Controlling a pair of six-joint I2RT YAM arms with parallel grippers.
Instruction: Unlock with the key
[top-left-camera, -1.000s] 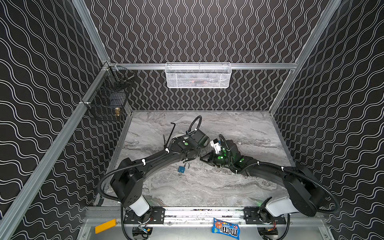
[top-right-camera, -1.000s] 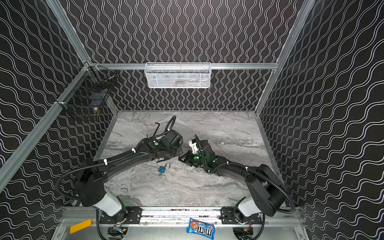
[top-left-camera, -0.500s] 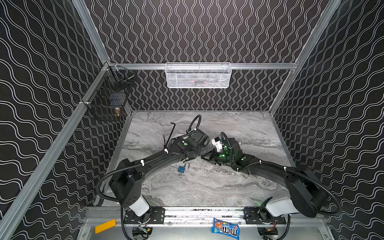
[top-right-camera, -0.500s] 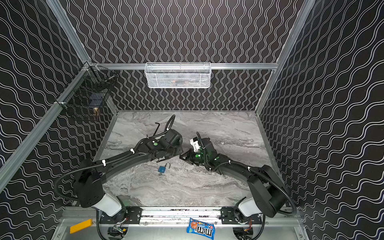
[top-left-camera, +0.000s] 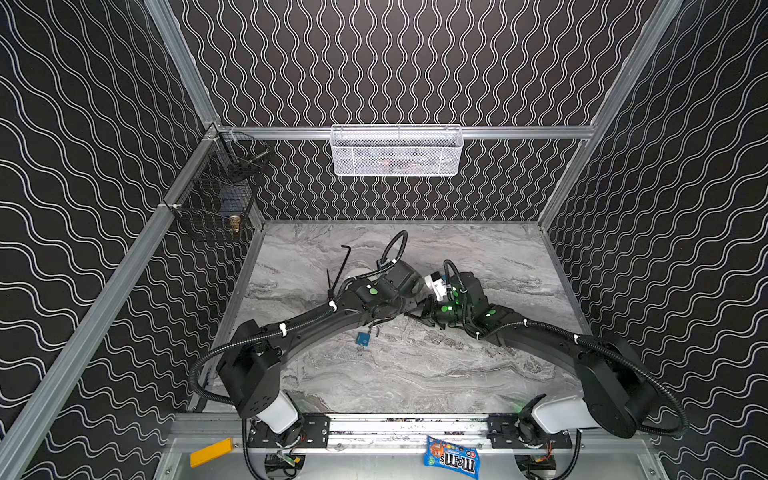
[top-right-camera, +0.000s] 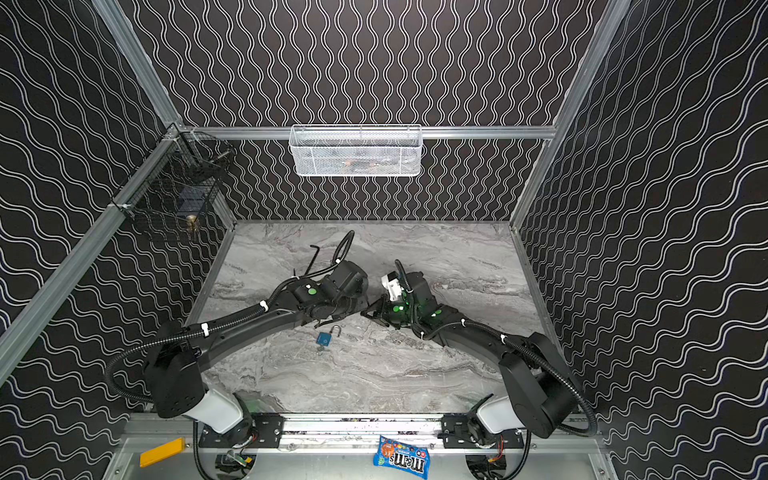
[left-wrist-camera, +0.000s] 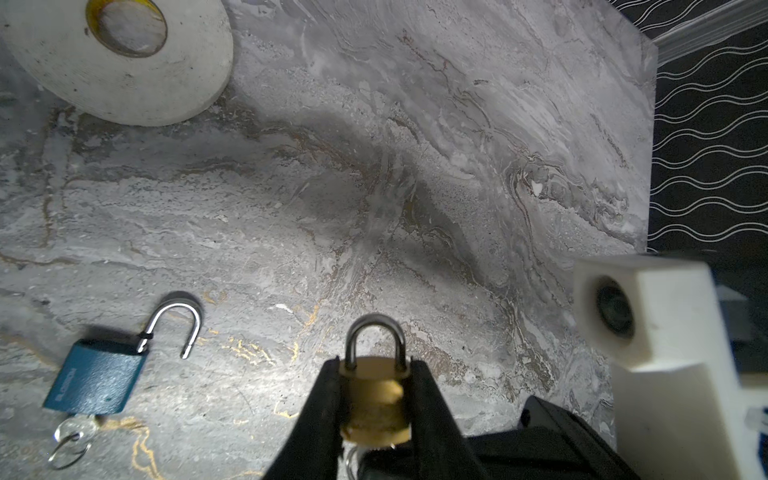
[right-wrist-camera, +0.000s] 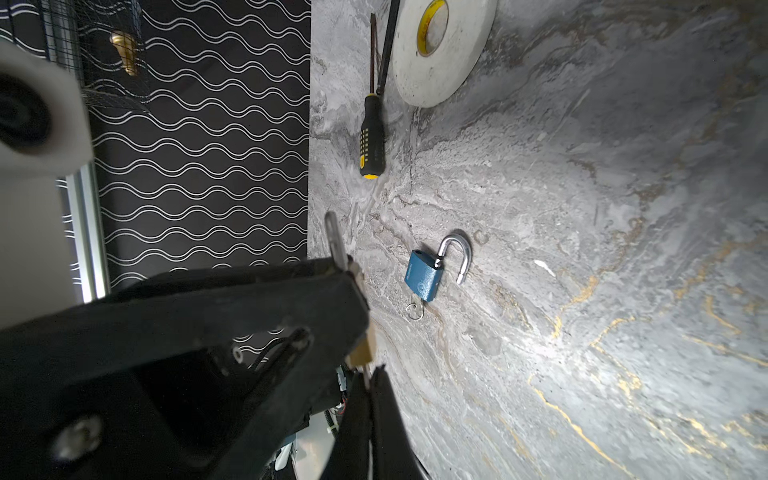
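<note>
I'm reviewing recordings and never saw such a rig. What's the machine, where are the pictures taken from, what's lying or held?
Two black robot arms, each ending in a claw, work over a marble table. Two pictures look down from overhead; two come from cameras on the wrists. The left claw grips a brass padlock. The right claw is shut at its bottom end; what it pinches is hidden. On the table lie an open blue padlock with its key, a tape roll and a screwdriver.
</note>
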